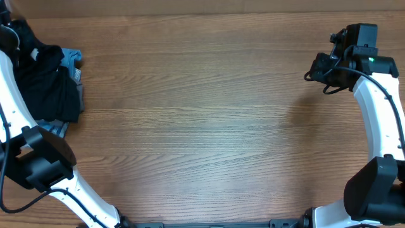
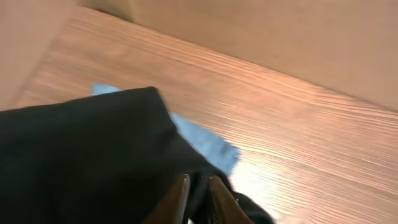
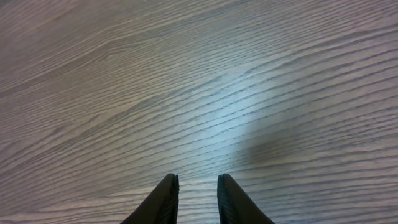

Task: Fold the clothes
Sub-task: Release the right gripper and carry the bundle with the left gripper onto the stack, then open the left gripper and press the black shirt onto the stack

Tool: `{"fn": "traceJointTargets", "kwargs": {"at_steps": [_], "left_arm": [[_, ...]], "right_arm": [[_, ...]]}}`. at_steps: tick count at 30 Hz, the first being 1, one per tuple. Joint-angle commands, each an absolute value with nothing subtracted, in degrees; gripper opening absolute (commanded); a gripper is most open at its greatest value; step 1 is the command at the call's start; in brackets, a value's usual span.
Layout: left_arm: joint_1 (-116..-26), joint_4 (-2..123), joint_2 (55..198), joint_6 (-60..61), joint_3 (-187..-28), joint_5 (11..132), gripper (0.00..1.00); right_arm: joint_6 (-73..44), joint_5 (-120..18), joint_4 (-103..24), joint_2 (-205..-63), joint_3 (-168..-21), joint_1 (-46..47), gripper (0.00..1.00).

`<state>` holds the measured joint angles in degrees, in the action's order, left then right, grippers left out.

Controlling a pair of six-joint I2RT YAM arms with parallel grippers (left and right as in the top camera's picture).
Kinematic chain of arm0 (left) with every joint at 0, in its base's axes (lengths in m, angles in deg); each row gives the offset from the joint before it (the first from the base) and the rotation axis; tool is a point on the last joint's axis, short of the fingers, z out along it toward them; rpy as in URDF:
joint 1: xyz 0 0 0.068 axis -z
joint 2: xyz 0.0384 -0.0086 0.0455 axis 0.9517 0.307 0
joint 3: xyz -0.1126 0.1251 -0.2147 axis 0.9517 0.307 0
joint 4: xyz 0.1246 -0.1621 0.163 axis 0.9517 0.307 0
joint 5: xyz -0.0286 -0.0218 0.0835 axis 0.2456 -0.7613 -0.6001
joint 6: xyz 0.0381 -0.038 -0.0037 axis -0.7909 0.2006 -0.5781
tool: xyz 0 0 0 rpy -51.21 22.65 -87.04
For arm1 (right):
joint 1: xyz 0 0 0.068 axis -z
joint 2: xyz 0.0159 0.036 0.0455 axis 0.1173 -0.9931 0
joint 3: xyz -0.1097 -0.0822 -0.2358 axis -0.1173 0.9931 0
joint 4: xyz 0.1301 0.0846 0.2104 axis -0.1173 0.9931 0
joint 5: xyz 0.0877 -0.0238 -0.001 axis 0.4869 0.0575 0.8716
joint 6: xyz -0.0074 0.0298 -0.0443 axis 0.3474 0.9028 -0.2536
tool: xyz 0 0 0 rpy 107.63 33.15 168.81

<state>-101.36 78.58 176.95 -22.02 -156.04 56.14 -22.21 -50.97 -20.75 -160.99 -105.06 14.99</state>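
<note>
The clothes (image 1: pixel 44 82) are a crumpled black heap at the table's far left edge. In the left wrist view the black fabric (image 2: pixel 81 155) fills the lower left. My left gripper (image 2: pixel 198 186) sits at the heap's far end (image 1: pixel 16 38), its jaws close together with a fold of black cloth pinched between them. My right gripper (image 3: pixel 198 183) hovers over bare wood at the far right (image 1: pixel 319 66). It is open, with a small gap and nothing between the fingers.
Light-blue denim pieces (image 1: pixel 73 58) lie under and beside the black heap, and one corner (image 2: pixel 205 143) pokes out past the black fabric. The wooden table (image 1: pixel 209 120) stretches between the two arms. A tan wall rises behind the table's far edge (image 2: pixel 261 31).
</note>
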Motion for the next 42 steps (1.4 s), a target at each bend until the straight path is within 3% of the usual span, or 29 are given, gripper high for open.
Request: {"fn": "traceJointTargets", "kwargs": {"at_steps": [1,5,9,19,26,27,28,34,39,42], "left_arm": [[-103.10,79.30,174.70,-16.14,-157.42,63.82,0.04],[-107.32,84.74,174.96,-11.61,-157.40,63.05,0.04],[-111.10,96.39,175.05,-11.72,-155.45,52.49,0.04],[-119.08,81.14,175.05,-9.36,-124.83,52.34,0.04],[-118.19,83.21,174.48,-11.46,-137.09,77.39,0.04],[-118.03,84.33,174.48,-11.46,-138.99,78.31,0.05],[-117.84,84.90,174.48,-11.46,-141.40,78.24,0.12],[-117.84,86.23,174.48,-11.42,-144.50,78.79,0.14],[-117.68,85.75,174.44,-11.44,-148.48,93.74,0.15],[-115.28,85.53,175.07,-11.48,-148.20,86.07,0.18]], "right_arm": [[-22.36,-51.56,-20.60,-161.38,-104.86,15.12,0.26],[-22.36,-52.41,-19.94,-161.38,-104.86,15.12,0.30],[-22.36,-52.41,-20.40,-161.38,-104.86,15.12,0.30],[-22.36,-52.39,-21.04,-161.38,-104.86,15.12,0.30],[-22.36,-52.37,-20.31,-161.38,-104.86,15.12,0.30],[-22.36,-52.37,-20.29,-161.38,-104.86,15.12,0.30],[-22.36,-52.37,-20.34,-161.38,-104.86,15.12,0.30],[-22.34,-52.37,-20.34,-161.38,-104.86,15.12,0.31],[-22.36,-52.41,-20.38,-161.38,-104.86,15.12,0.32],[-22.36,-52.39,-20.36,-161.38,-104.86,15.12,0.32]]}}
